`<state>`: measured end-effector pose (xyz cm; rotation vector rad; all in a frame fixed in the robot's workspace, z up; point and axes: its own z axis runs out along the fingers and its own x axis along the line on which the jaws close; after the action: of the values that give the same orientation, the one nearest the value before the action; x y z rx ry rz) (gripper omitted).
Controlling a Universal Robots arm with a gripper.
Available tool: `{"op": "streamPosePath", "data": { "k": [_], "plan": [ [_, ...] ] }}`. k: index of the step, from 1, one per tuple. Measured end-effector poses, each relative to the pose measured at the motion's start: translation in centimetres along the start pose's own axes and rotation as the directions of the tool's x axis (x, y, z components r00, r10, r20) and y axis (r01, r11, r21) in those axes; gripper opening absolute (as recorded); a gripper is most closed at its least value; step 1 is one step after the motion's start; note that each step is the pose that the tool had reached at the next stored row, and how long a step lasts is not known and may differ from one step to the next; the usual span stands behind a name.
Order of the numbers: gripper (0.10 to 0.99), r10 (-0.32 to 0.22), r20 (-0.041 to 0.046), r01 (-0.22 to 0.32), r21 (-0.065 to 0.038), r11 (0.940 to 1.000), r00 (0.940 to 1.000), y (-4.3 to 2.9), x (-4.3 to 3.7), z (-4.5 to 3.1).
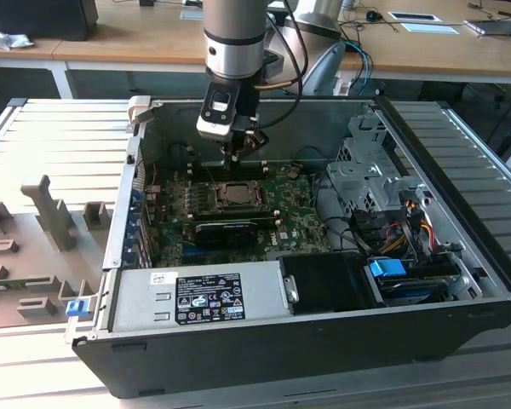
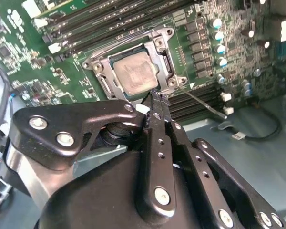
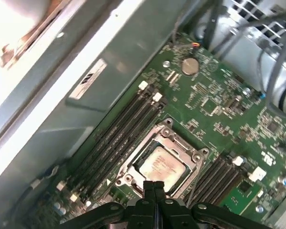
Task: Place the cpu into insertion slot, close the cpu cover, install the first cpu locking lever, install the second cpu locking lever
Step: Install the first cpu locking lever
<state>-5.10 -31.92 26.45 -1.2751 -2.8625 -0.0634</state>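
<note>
Exterior view, left to right: noted a grey tray [image 1: 43,256] beside an open computer case [image 1: 324,358], then the gripper [image 1: 236,160] hanging close over the socket [image 1: 237,195] on the green board [image 1: 298,226], then a drive cage [image 1: 366,170] at the right. Found, in the first wrist view, the chip [image 3: 163,164] seated in the socket with the cover [image 3: 180,144] lying flat around it. Saw fingers [image 3: 149,193] pressed together, gripping nothing visible, tips at the socket's edge. Spotted, in the second wrist view, a thin wire lever [image 2: 202,104] jutting from one socket corner.
</note>
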Motion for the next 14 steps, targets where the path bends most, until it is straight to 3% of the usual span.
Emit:
{"op": "streamPosePath", "data": {
  "k": [5,9,12,13,14],
  "plan": [
    [0.106,-0.09,-0.002,0.09,0.006,0.9959,0.9959,0.0,0.0,0.09],
    [0.106,-0.168,-0.0041,0.168,0.009,0.9857,0.9857,-0.01,0.0,0.12],
    [0.106,-0.226,-0.0064,0.226,0.01,0.9741,0.9741,-0.01,0.0,0.13],
    [0.106,-0.255,-0.0076,0.255,0.011,0.9668,0.9669,0.0,0.0,0.14],
    [0.106,-0.294,-0.0092,0.294,0.011,0.9556,0.9557,-0.01,0.0,0.14]
  ]
}}
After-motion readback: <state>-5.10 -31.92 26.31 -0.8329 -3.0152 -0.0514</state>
